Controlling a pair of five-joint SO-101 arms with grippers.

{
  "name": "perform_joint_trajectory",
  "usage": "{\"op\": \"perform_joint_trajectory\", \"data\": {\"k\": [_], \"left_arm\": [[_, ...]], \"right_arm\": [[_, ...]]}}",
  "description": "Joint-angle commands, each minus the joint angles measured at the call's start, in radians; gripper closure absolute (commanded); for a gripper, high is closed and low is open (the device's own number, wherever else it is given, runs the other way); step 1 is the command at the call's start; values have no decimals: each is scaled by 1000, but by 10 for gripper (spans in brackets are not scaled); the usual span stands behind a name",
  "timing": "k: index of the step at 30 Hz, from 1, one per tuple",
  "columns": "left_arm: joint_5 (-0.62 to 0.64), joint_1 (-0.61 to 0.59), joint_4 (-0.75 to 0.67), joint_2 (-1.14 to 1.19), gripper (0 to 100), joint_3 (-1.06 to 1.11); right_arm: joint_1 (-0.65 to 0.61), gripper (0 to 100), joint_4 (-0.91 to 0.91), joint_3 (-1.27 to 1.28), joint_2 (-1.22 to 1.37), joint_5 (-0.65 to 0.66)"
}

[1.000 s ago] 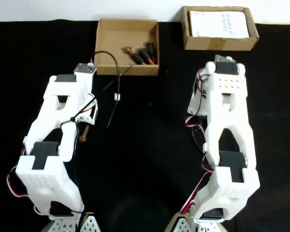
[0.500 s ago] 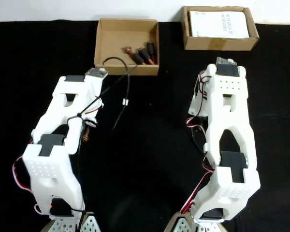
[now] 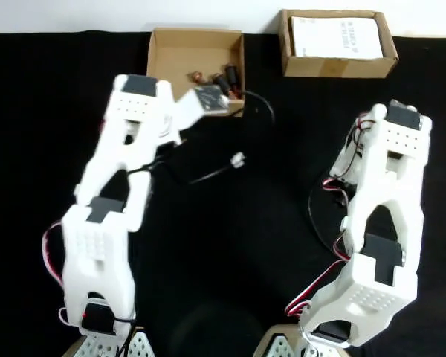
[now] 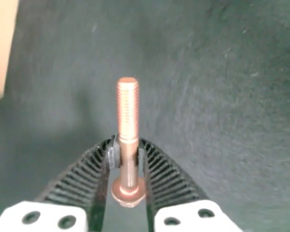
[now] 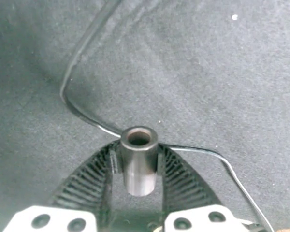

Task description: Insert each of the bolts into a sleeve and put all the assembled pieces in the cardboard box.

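Left wrist view: my left end effector (image 4: 127,158) is clenched on the bolt (image 4: 127,126). It grips the plain shank just above the flanged head, and the threaded end points away over the dark counter (image 4: 222,96). My right end effector (image 5: 139,155) grips the sleeve (image 5: 139,166) across its outer wall. The open bore faces outward, and a thin black cable (image 5: 79,108) lies on the counter beyond it.

Both pieces look like small rigid metal, which I judge to be light and unlikely to crush. They are also smooth and round, so either could pivot or slide between my ribbed pads if pushed off-axis. The hold near the bolt's head leaves the whole thread free to enter. The side grip on the sleeve leaves its mouth clear.

From the high view, the cardboard box (image 3: 171,56) has assembled pieces (image 3: 219,80) lying against one wall. A second box (image 3: 338,68) holding a printed sheet sits apart from it.
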Motion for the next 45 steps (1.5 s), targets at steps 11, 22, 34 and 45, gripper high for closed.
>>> {"op": "perform_joint_trajectory", "data": {"k": [11,22,34,45], "left_arm": [[31,47,157,188,827,-381],[1119,64,173,82,825,-263],[2104,79,83,27,828,-58],[2137,16,77,139,827,-58]], "right_arm": [[4,992,-1,-7,-64,8],[4,992,-30,-1,-64,3],[4,992,-30,1,-62,3],[4,992,-71,2,-62,5]]}}
